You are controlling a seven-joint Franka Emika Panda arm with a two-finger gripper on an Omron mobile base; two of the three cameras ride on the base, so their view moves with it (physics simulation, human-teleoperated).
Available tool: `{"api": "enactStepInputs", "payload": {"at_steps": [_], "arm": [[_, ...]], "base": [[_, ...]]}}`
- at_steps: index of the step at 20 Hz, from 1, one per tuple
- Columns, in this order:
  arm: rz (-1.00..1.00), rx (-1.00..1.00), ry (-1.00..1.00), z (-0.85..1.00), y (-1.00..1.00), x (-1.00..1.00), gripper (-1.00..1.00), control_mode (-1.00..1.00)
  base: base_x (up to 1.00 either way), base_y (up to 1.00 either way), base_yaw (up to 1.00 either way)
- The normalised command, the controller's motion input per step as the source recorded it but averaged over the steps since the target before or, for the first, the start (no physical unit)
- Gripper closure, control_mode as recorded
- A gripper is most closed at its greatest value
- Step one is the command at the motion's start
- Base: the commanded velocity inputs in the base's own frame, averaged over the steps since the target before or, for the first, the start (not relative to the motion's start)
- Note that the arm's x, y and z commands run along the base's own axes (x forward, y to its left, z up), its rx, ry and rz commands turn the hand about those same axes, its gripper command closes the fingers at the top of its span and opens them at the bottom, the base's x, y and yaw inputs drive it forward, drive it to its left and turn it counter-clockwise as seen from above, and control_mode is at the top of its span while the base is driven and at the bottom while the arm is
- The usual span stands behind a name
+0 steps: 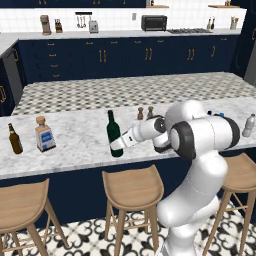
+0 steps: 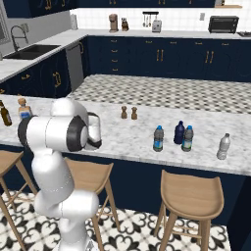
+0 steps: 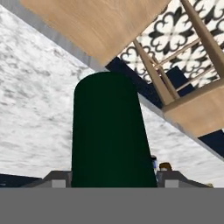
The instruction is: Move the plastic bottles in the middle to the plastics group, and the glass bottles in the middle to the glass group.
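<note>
The tall dark-green wine bottle (image 1: 113, 131) stands upright near the front edge of the marble island counter (image 1: 75, 145). My gripper (image 1: 119, 145) is shut on its lower body. In the hand view the green bottle (image 3: 109, 131) sits between the two fingertips (image 3: 59, 179). Left of it is the glass group: a brown beer bottle (image 1: 15, 139) and a squat clear bottle (image 1: 44, 135) with a tan stopper. In the right base view two small clear water bottles with blue labels (image 2: 158, 138) (image 2: 187, 138) flank a dark-blue bottle (image 2: 179, 132). A pale greyish bottle (image 2: 223, 146) stands further right.
Two small brown shakers (image 1: 145, 113) stand behind the gripper on the counter. Wooden stools (image 1: 132, 187) line the counter's near side, just below the edge. My own white arm hides the green bottle in the right base view.
</note>
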Motion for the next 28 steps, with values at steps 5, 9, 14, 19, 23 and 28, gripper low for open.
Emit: {"api": "enactStepInputs", "payload": {"at_steps": [5, 9, 14, 19, 23, 28], "arm": [[0.33, 0.07, 0.25, 0.51, 0.24, 0.02, 1.0, -1.0], [0.29, 0.05, 0.24, 0.56, 0.2, 0.27, 1.0, -1.0], [0.31, 0.16, 0.17, 0.58, 0.12, 0.45, 1.0, -1.0], [0.34, 0.3, 0.02, 0.39, 0.12, 0.49, 1.0, -1.0], [0.37, 0.37, 0.03, 0.17, 0.05, 0.61, 1.0, -1.0], [0.36, 0.14, 0.16, -0.11, 0.02, 0.55, 1.0, -1.0]], "base": [[0.0, 0.0, 0.0], [0.0, 0.0, 0.0], [0.0, 0.0, 0.0], [0.0, 0.0, 0.0], [0.0, 0.0, 0.0], [0.0, 0.0, 0.0]]}}
